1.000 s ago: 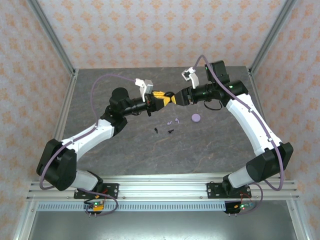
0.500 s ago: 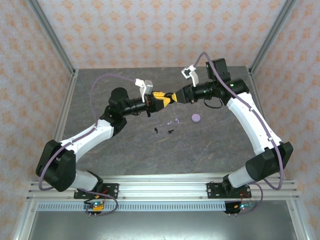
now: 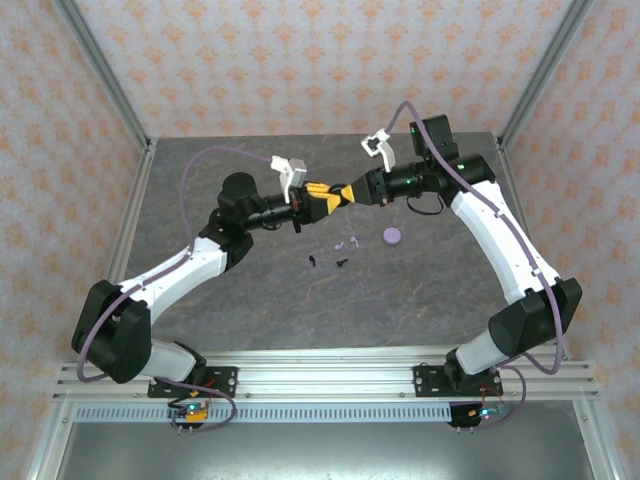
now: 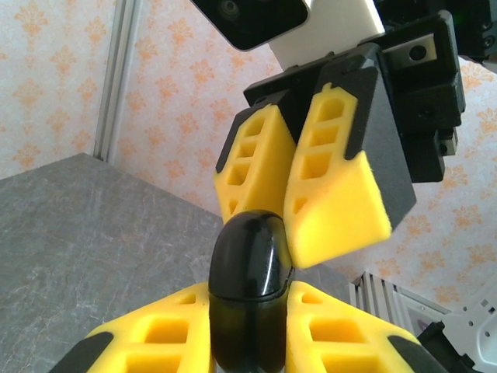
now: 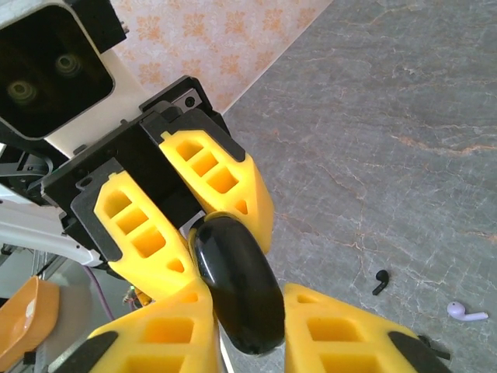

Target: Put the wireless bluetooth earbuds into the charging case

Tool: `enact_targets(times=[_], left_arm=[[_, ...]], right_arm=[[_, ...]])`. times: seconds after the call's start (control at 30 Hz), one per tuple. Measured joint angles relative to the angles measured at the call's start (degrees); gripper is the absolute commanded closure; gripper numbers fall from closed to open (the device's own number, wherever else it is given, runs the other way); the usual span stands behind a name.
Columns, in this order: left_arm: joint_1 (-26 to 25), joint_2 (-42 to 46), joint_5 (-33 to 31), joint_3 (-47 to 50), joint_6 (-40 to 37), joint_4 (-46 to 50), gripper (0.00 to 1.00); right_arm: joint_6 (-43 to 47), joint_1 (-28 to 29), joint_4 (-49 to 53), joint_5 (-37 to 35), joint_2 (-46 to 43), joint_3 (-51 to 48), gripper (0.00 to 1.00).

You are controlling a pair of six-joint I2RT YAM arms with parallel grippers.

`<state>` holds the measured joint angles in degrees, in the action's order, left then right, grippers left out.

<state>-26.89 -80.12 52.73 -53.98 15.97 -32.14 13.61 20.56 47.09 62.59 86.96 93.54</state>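
A glossy black charging case (image 3: pixel 337 195) hangs in mid-air above the back of the table, held from both sides. My left gripper (image 3: pixel 328 195) is shut on its lower half (image 4: pixel 247 311), yellow pads pressed on either side. My right gripper (image 3: pixel 346 192) meets it head-on, shut on the other end of the case (image 5: pixel 237 287). In the left wrist view the right gripper's fingers (image 4: pixel 334 194) straddle the case's rounded lid. Tiny earbuds lie on the table below: lavender ones (image 3: pixel 346 242), a black one (image 3: pixel 314 261) and another black one (image 3: pixel 342 263). The right wrist view catches a black earbud (image 5: pixel 380 280) and a lavender earbud (image 5: pixel 464 312).
A round lavender case (image 3: pixel 393 236) lies on the grey stone table (image 3: pixel 250 300) right of the earbuds. Metal frame posts (image 3: pixel 100 70) and patterned walls close in the table's sides and back.
My right gripper has narrowed from half open down onto the black case and shifted slightly toward the left gripper. The left gripper has kept its hold in place.
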Motion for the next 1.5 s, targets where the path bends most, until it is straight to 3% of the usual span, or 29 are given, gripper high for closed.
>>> enact_targets(times=[0.37, 0.67, 0.8, 1.07, 1.5], left_arm=[[-0.5, 0.6, 1.1, -2.5, -4.3, 6.6, 0.65], [-1.2, 0.6, 2.4, -3.3, -5.6, 10.0, 0.62], [-1.2, 0.6, 2.6, -3.4, -5.6, 10.6, 0.65], [-1.2, 0.6, 3.9, -4.2, -6.5, 12.7, 0.85], [-1.2, 0.6, 4.0, -4.2, -9.3, 13.3, 0.91]], right_arm=[[2.0, 0.0, 4.9, -0.4, 0.6, 2.9, 0.84], [2.7, 1.0, 6.1, -0.1, 0.7, 3.4, 0.84], [3.0, 1.0, 6.5, -0.1, 0.8, 3.7, 0.84], [3.9, 1.0, 7.3, 0.0, 0.8, 4.0, 0.81], [2.4, 1.3, 7.6, -2.1, 0.7, 4.0, 0.57]])
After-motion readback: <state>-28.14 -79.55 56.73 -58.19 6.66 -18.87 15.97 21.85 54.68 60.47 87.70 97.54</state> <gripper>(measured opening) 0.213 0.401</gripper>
